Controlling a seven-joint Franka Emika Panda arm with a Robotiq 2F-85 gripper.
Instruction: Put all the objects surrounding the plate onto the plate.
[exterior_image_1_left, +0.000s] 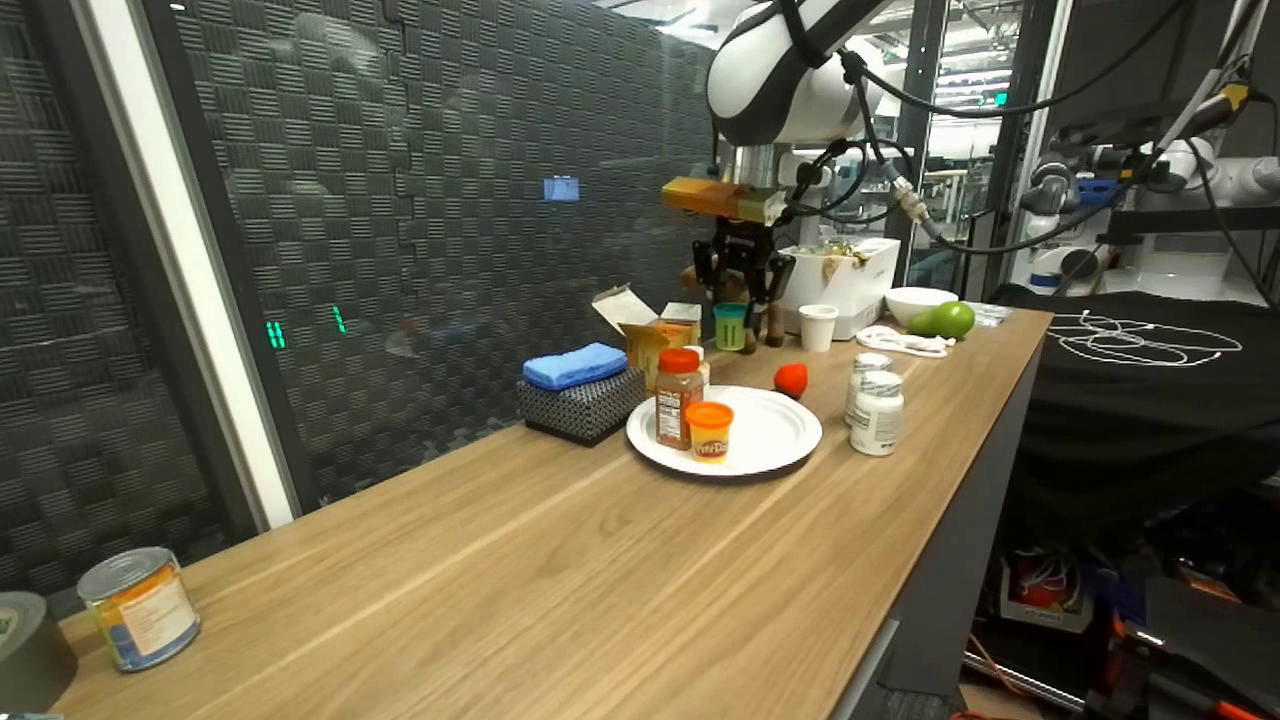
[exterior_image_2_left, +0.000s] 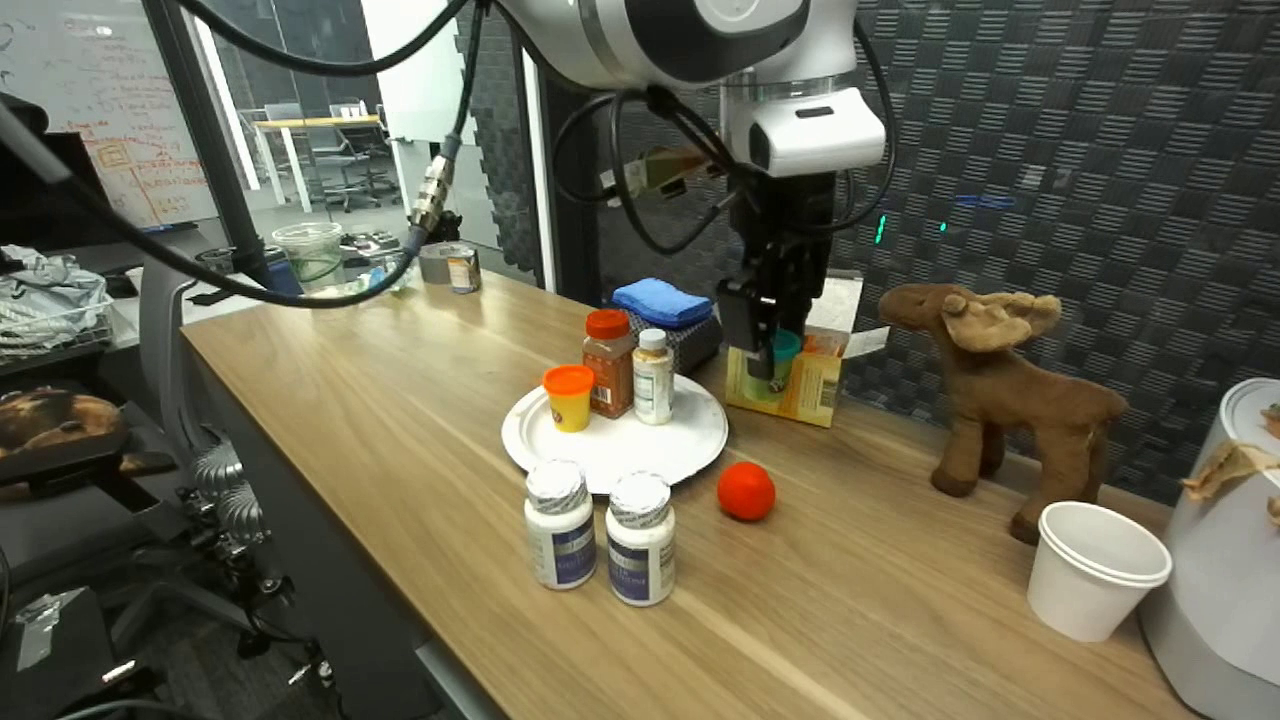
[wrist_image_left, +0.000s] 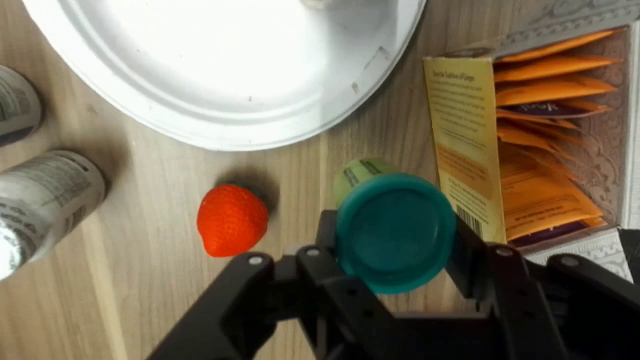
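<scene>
The white plate (exterior_image_2_left: 620, 460) bears an orange-lidded Play-Doh tub (exterior_image_2_left: 570, 402), a red-lidded spice jar (exterior_image_2_left: 609, 375) and a small white-capped bottle (exterior_image_2_left: 653, 380). My gripper (wrist_image_left: 396, 240) is shut on a green tub with a teal lid (wrist_image_left: 395, 227), which also shows in both exterior views (exterior_image_1_left: 730, 326) (exterior_image_2_left: 768, 384). The tub appears a little above the table, between the plate and the open tea box (wrist_image_left: 462, 150). A red strawberry (wrist_image_left: 232, 220) lies just off the plate's rim. Two white bottles (exterior_image_2_left: 560, 525) (exterior_image_2_left: 641, 540) stand beside the plate.
A patterned box (exterior_image_1_left: 582, 405) with a folded blue cloth (exterior_image_1_left: 575, 367) stands near the wall side of the plate. A plush moose (exterior_image_2_left: 1015, 390), white paper cups (exterior_image_2_left: 1085, 570) and a white container (exterior_image_1_left: 865, 285) stand farther along the table. A can (exterior_image_1_left: 140, 607) sits at the far end.
</scene>
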